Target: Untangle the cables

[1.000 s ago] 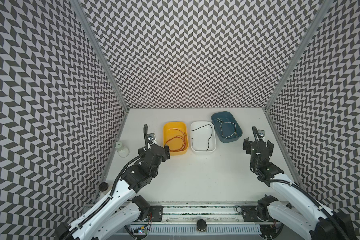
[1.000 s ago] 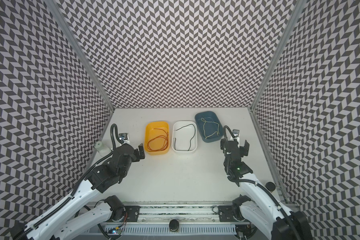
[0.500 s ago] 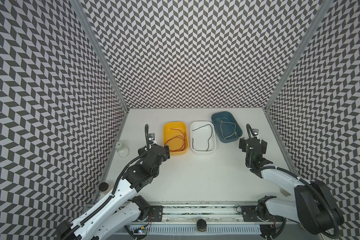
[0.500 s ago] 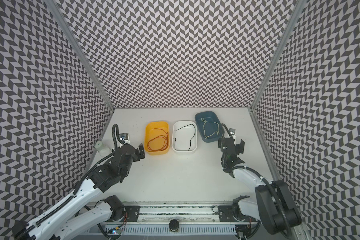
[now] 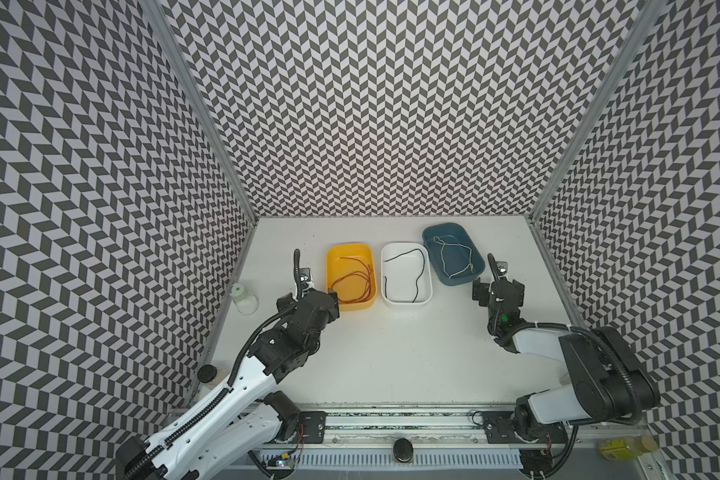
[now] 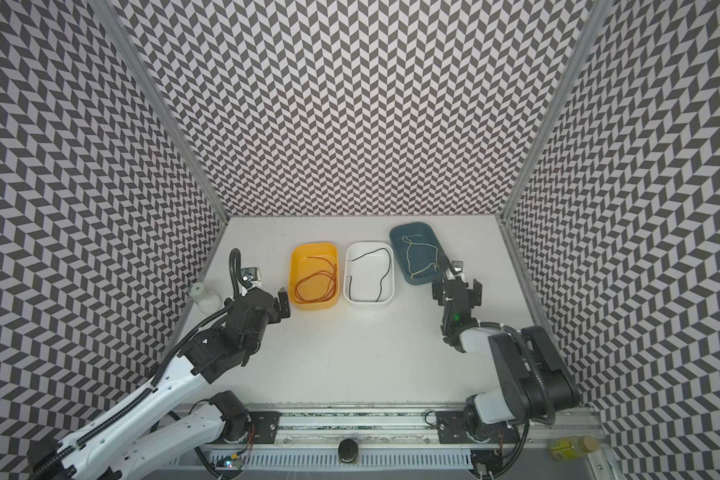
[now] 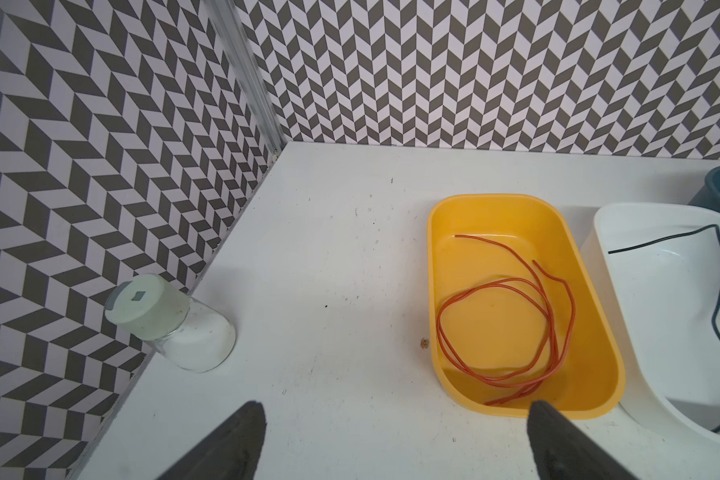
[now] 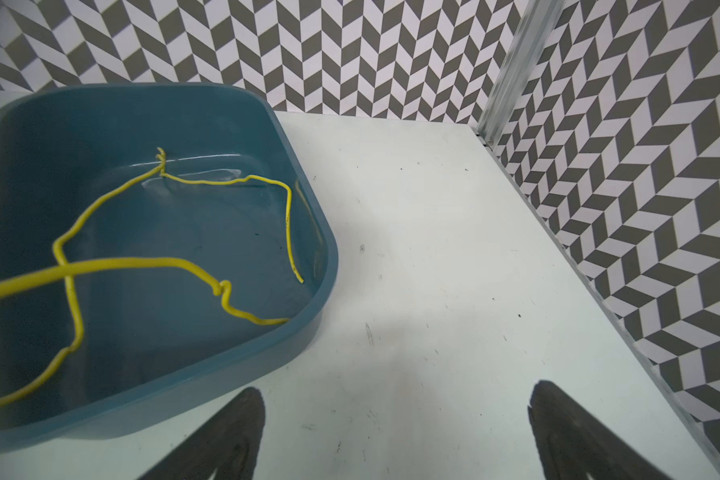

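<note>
Three cables lie apart, one to a tray, in both top views. The red cable (image 7: 573,307) is coiled in the yellow tray (image 5: 358,307). A black cable (image 7: 661,240) lies in the white tray (image 5: 406,306), and the pale yellow cable (image 8: 142,261) lies kinked in the blue tray (image 5: 460,280). My left gripper (image 5: 316,297) hangs open beside the yellow tray's near left corner; the left wrist view shows bare table between its fingers (image 7: 250,428). My right gripper (image 5: 497,286) stands open just right of the blue tray, holding nothing.
A glass jar with a pale green lid (image 5: 244,297) stands against the left wall. A black round cap (image 5: 206,372) lies near the front left corner. Chevron-patterned walls close in three sides. The arm bases and a metal rail (image 5: 391,419) line the front edge.
My right gripper has drawn a little left towards the blue tray while that arm folded down and back. The left arm has barely moved. Both grippers stayed open.
</note>
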Robot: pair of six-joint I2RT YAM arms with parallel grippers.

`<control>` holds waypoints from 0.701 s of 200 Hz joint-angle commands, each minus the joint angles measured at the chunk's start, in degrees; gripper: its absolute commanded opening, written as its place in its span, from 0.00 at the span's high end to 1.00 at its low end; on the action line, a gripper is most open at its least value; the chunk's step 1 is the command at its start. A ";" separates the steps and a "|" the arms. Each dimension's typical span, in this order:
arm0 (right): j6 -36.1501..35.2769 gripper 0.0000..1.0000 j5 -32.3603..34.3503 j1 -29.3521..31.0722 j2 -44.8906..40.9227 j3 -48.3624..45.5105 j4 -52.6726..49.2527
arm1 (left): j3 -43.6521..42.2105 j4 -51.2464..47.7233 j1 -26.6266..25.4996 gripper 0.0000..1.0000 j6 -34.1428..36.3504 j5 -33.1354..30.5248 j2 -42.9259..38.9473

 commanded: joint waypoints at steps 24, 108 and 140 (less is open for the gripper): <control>-1.40 0.01 -4.87 -1.07 3.94 -4.65 14.61 | -0.41 0.31 0.19 0.00 -1.77 -2.41 0.11; -1.61 0.01 -5.89 -1.73 6.75 -2.28 14.14 | -1.43 1.54 0.22 0.00 1.81 -2.61 0.51; -1.66 0.01 -5.87 -1.84 7.01 -0.42 11.45 | -1.75 -0.23 1.91 0.00 1.15 -7.95 2.88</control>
